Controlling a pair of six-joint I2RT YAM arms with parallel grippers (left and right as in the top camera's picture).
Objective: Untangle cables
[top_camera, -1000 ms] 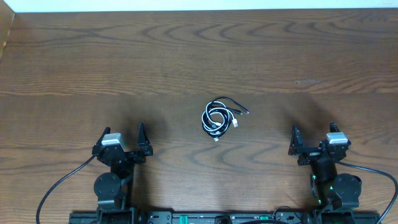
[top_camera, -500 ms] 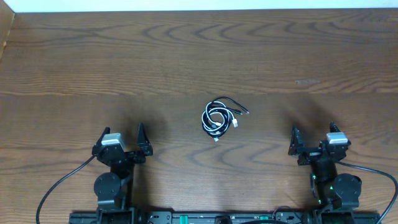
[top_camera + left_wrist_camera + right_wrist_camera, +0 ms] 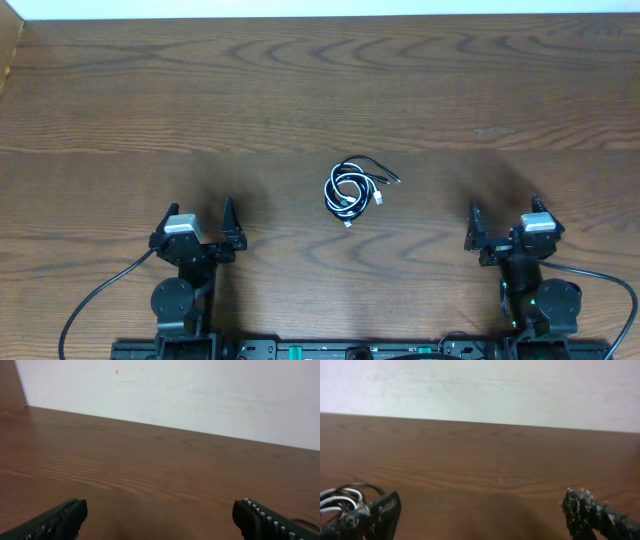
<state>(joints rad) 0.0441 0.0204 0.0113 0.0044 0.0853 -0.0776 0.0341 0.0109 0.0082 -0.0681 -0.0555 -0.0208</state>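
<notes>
The cables (image 3: 352, 188) lie as one small tangle of black and white cords in loose coils at the middle of the wooden table, with a few plug ends sticking out to the right and below. In the right wrist view a part of the cables (image 3: 342, 496) shows at the far left edge, behind the left finger. My left gripper (image 3: 194, 222) rests open near the front left, well apart from the tangle. My right gripper (image 3: 503, 219) rests open near the front right, also well apart. Nothing sits between either pair of fingers (image 3: 55, 519) (image 3: 592, 510).
The wooden table (image 3: 320, 90) stretches back to a pale wall (image 3: 200, 395). Thick black arm wires (image 3: 95, 300) (image 3: 605, 280) trail along the front edge beside both arm bases.
</notes>
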